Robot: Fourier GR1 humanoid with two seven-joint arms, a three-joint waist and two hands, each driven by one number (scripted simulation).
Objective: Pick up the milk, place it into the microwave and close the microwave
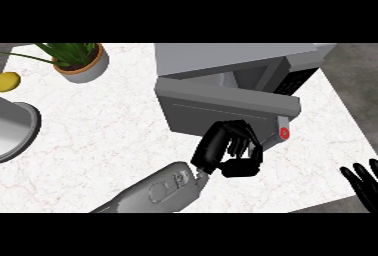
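The left robot hand (pixel 225 150) reaches in from the near edge on a grey forearm and sits against the front of the microwave door (pixel 221 107), which stands partly swung, angled across the opening of the microwave (pixel 244 60). Its fingers are curled, held narrow against the door's lower edge beside the red-tipped end of its handle — whether they hold anything I cannot tell, since the dark fingers hide what lies behind them. The milk shows nowhere in view; whether it sits inside the microwave cannot be told, for the door blocks the cavity.

The right robot hand (pixel 363 182) rests at the near right edge, fingers straight and pointing up, spread wide and holding nothing.

The microwave stands on the far right part of the white marbled worktop (pixel 96 140). At the far left a potted plant (pixel 77 59) stands, with a yellow fruit (pixel 7 81) just left of it — and a grey round vessel (pixel 13 129) at the left edge, nearer.
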